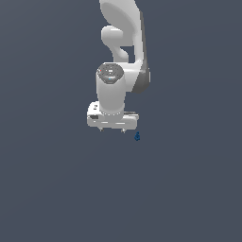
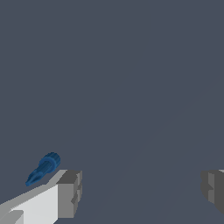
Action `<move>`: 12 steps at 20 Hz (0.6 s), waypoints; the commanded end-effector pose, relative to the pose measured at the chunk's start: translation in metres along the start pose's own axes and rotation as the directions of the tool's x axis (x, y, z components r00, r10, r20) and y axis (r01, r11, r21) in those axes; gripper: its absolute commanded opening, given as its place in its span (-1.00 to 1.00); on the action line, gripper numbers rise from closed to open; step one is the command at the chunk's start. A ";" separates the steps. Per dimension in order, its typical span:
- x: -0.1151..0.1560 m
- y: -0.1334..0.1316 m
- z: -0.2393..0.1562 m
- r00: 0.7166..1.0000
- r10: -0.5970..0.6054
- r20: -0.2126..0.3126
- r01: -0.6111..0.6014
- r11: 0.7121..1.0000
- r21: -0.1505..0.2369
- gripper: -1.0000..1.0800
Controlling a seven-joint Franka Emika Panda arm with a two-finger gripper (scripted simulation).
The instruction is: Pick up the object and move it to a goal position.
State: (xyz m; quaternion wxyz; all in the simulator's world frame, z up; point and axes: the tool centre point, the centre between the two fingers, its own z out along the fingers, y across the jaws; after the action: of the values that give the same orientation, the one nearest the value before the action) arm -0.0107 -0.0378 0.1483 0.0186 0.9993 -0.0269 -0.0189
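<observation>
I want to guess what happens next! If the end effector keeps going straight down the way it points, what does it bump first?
Probably just the bare gray floor. The open end effector has nothing between its fingers. The little blue object sits off to one side, outside them, though depth is hard to judge.

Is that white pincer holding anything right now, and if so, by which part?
Nothing is held. The pincer is open with an empty gap, and the small dark blue object lies outside one finger, untouched.

Glossy white arm (image 1: 113, 90), grey-padded pincer (image 2: 140, 192)
</observation>
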 end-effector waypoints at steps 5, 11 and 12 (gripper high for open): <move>-0.004 0.006 0.008 1.000 0.005 0.012 -0.005 1.000 0.005 0.92; -0.010 0.017 0.021 0.999 0.021 0.032 -0.021 1.000 0.013 0.92; -0.010 0.016 0.020 0.999 0.019 0.031 -0.019 1.000 0.012 0.92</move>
State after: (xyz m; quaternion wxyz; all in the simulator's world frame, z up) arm -0.0224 -0.0545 0.1291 0.0124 0.9986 -0.0374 -0.0342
